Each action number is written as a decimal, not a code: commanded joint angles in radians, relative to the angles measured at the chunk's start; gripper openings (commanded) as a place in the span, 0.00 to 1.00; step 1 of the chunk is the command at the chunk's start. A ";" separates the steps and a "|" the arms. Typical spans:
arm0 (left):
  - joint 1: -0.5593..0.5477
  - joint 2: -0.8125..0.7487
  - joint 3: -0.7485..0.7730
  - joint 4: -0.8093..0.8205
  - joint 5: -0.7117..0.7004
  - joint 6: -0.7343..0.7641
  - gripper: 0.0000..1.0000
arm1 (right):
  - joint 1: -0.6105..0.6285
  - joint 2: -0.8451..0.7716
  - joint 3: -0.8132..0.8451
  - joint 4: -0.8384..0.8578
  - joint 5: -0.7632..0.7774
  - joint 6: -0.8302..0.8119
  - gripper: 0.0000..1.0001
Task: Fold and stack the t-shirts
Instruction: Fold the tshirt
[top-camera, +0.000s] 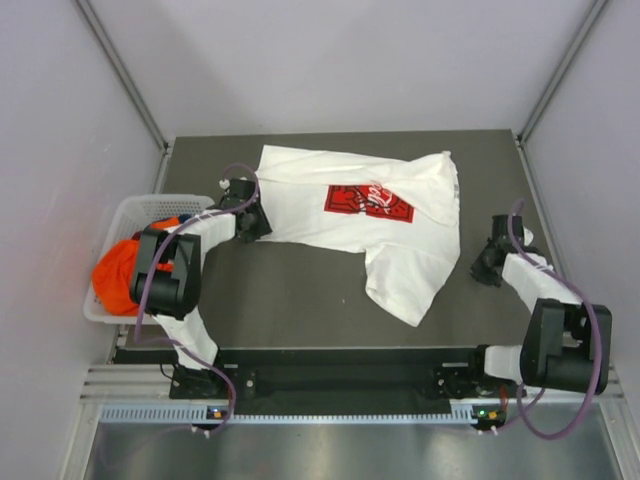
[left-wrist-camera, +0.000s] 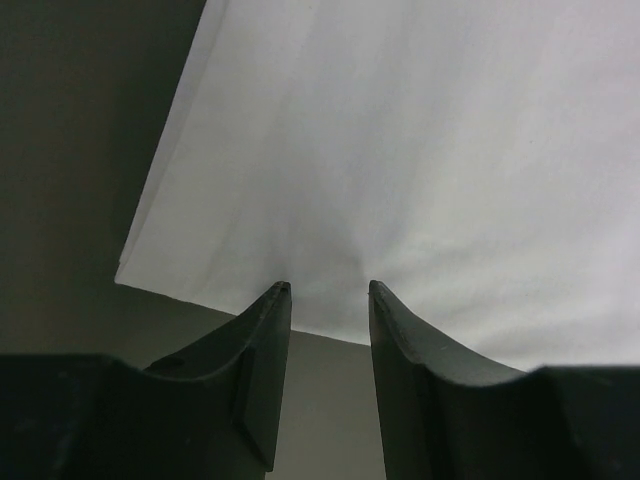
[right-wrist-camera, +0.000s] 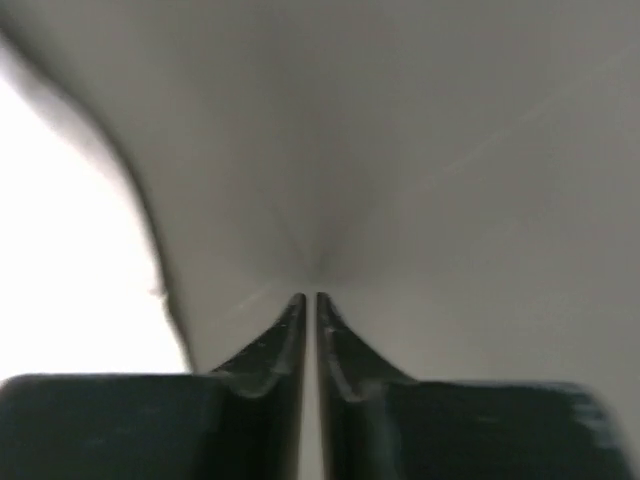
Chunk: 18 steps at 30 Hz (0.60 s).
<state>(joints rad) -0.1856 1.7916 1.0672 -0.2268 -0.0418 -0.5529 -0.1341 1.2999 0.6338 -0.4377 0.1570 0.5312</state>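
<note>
Left gripper (left-wrist-camera: 328, 289) spread at white shirt (top-camera: 300, 190) left hem | right gripper (right-wrist-camera: 310, 297) pressed together, just right of it | shirt spread on table (top-camera: 290, 295), partly folded | orange shirt (top-camera: 118, 272) in left basket (top-camera: 135, 203) | nothing stacked

Likely lab: walled test table (top-camera: 300, 295).

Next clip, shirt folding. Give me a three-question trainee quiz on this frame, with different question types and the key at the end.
1. True or false: the white t-shirt lies folded inside the basket.
2. Whose jaws stand apart? A left; B right; C both.
3. Fill in: the garment in the basket is ____ in colour.
Key: 1 false, it lies on the table. 2 A: left gripper open, right gripper shut. 3 orange.
</note>
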 joint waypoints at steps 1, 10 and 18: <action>0.001 -0.029 -0.035 -0.066 -0.070 -0.005 0.43 | 0.020 -0.066 0.079 -0.074 -0.128 -0.044 0.12; 0.000 -0.005 -0.013 -0.083 -0.076 -0.008 0.43 | 0.246 -0.277 -0.072 -0.101 -0.174 0.242 0.43; 0.000 0.003 -0.013 -0.088 -0.078 -0.012 0.43 | 0.355 -0.292 -0.183 -0.027 -0.134 0.334 0.40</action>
<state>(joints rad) -0.1867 1.7828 1.0588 -0.2356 -0.0788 -0.5598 0.1822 1.0168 0.4564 -0.5060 -0.0036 0.8013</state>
